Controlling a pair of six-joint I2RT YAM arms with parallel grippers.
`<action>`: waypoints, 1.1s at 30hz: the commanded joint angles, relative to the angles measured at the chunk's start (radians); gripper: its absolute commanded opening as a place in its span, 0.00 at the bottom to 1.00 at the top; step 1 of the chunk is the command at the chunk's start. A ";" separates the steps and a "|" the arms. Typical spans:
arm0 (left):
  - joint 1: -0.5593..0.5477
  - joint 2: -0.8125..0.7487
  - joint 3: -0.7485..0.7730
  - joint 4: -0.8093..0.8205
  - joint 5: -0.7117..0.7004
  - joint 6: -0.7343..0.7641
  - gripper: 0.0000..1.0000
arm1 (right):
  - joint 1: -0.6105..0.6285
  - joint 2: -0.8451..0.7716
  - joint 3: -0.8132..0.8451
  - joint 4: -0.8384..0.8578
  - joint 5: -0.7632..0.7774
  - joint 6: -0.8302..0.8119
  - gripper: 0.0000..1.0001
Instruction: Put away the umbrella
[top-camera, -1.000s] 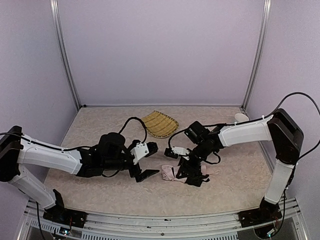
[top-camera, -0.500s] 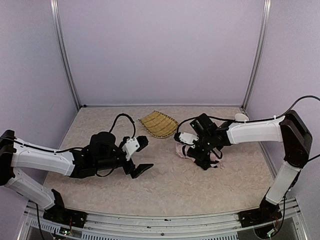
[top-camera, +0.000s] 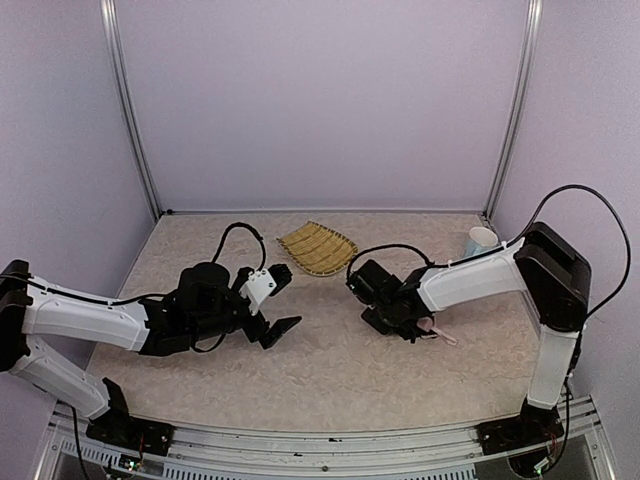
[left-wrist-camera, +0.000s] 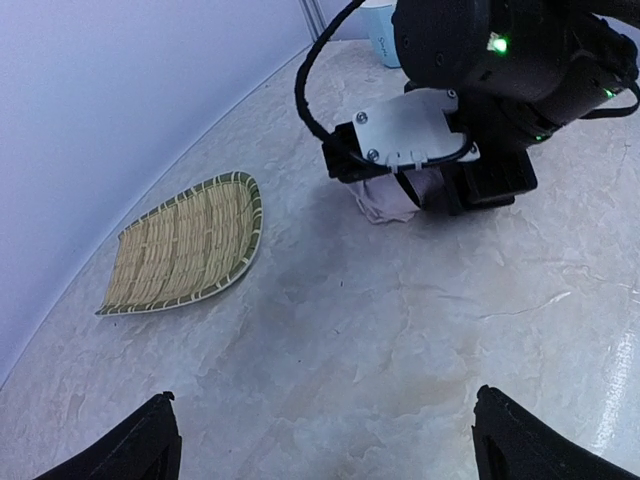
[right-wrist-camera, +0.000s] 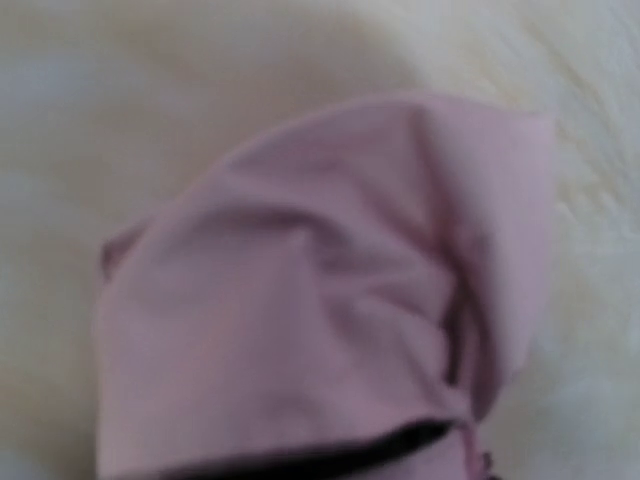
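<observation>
1. Top external view.
   - Umbrella (top-camera: 430, 325): folded into a small pink-and-black bundle on the tabletop (top-camera: 330, 385), right of centre. Most of it is hidden beneath the right gripper (top-camera: 402, 318).
   - Right gripper: tipped down onto the bundle. Its fingers are hidden, but it is judged to be opening over the umbrella.
   - Left gripper (top-camera: 284, 302): left of centre, fingers spread wide, holding nothing, well apart from the umbrella.
   - Woven tray (top-camera: 318, 249): far centre, nothing on it.
   - Cup (top-camera: 481, 241): far right.
2. Left wrist view.
   - Umbrella: pink fabric bunched under the right gripper's black body.
   - Tray: left of the umbrella.
   - Left gripper: its two fingertips sit at the lower corners of the view, wide apart, with only tabletop between them.
3. Right wrist view.
   - Umbrella: blurred pink fabric fills the view, with a black edge at the bottom. No fingers are visible.
4. Handling note (judgement).
   - Where the umbrella belongs is not evident; the tray is the nearest holder.
   - Clamp across the whole bundle so the folds do not spring loose.
   - Lift the bundle clear of the tabletop before travelling.
   - Hold the left gripper back until a second grip is wanted.
5. Changes.
   - A second ago the umbrella and right gripper were nearer and more central; they are now further right.
   - Since half a second ago the bundle has come slightly nearer.
   - The left gripper has drawn back leftward.
   - The right arm has folded back, uncovering the cup.
</observation>
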 joint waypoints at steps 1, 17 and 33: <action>0.007 0.003 0.002 0.016 -0.019 0.001 0.99 | 0.142 0.078 0.092 -0.121 -0.103 0.159 0.71; 0.011 0.032 0.006 -0.013 0.007 -0.013 0.99 | 0.143 -0.180 0.247 -0.318 -0.800 -0.102 0.92; 0.014 0.047 0.005 -0.034 0.054 -0.035 0.99 | -0.286 -0.009 0.242 -0.374 -1.379 -0.348 0.95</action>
